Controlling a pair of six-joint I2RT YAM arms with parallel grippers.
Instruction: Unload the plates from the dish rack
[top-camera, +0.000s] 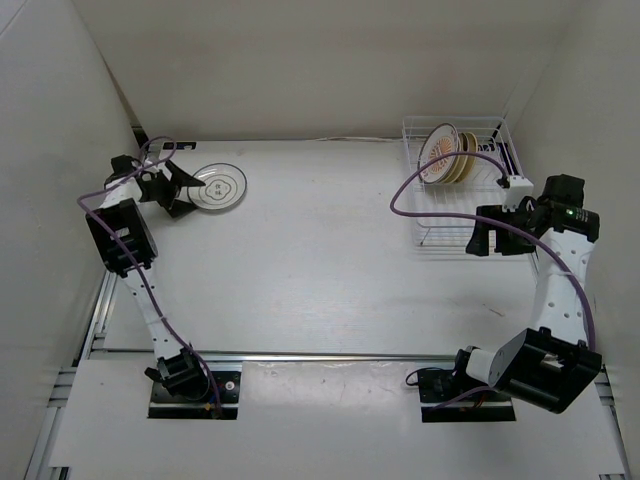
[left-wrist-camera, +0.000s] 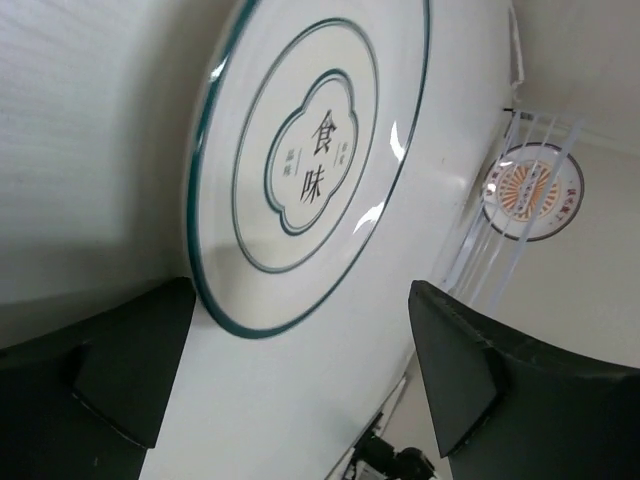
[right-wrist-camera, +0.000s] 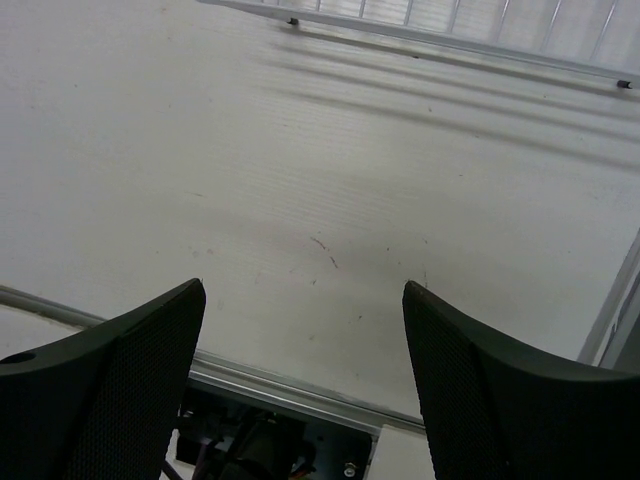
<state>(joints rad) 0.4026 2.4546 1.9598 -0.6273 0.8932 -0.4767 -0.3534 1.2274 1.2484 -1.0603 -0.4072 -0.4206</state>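
Observation:
The white plate with dark rings (top-camera: 220, 187) lies flat on the table at the far left; it fills the left wrist view (left-wrist-camera: 310, 160). My left gripper (top-camera: 178, 189) is open just beside its left edge, holding nothing. The white wire dish rack (top-camera: 462, 180) stands at the far right, with the sunburst plate (top-camera: 438, 152) and cream-yellow plates (top-camera: 462, 157) upright in it. The sunburst plate also shows far off in the left wrist view (left-wrist-camera: 533, 190). My right gripper (top-camera: 490, 238) is open and empty over the table at the rack's near edge (right-wrist-camera: 450, 40).
White walls close in the table on the left, back and right. A metal rail (right-wrist-camera: 290, 385) runs along the table's near edge. A purple cable (top-camera: 420, 185) loops from the right arm in front of the rack.

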